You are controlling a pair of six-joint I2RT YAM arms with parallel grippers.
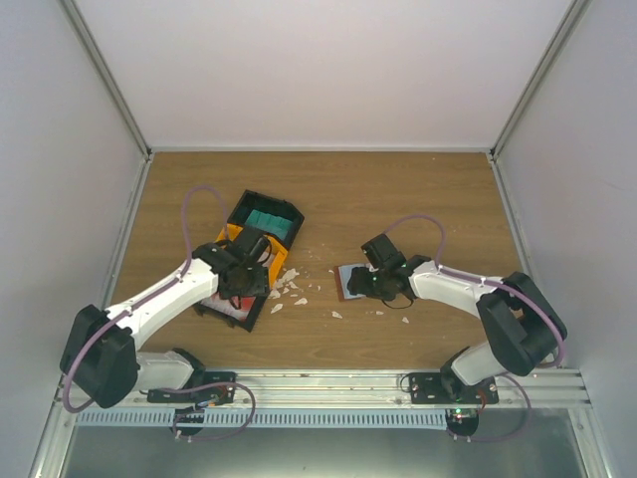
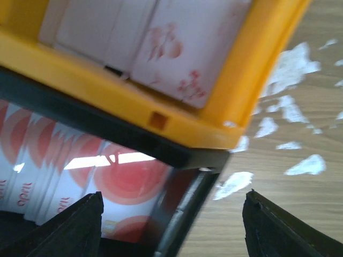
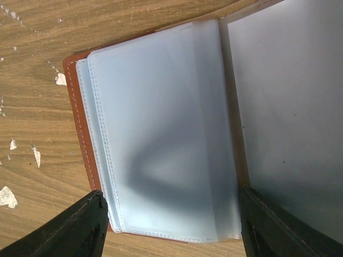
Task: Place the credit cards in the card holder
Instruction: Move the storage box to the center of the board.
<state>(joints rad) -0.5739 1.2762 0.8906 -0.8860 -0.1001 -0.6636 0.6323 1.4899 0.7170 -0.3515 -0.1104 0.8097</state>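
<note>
The credit cards lie in bins at the left: teal ones (image 1: 271, 218) in a black bin, pale pink-white ones (image 2: 161, 43) in the yellow bin (image 2: 177, 126), and red-and-white ones (image 2: 80, 176) in a lower black bin (image 2: 185, 214). My left gripper (image 2: 171, 227) hangs open just above that black bin's corner, holding nothing. The card holder (image 3: 161, 134) lies open on the wood, brown edge (image 3: 75, 107) at the left and clear sleeves facing up. My right gripper (image 3: 171, 230) is open close above it, one finger on each side of the sleeves. In the top view it (image 1: 370, 284) covers most of the holder (image 1: 346, 282).
White flecks (image 1: 289, 291) dot the wooden table (image 1: 398, 199) between the bins and the holder. Grey walls close off the left, right and back. A metal rail (image 1: 318, 383) carries both arm bases at the near edge.
</note>
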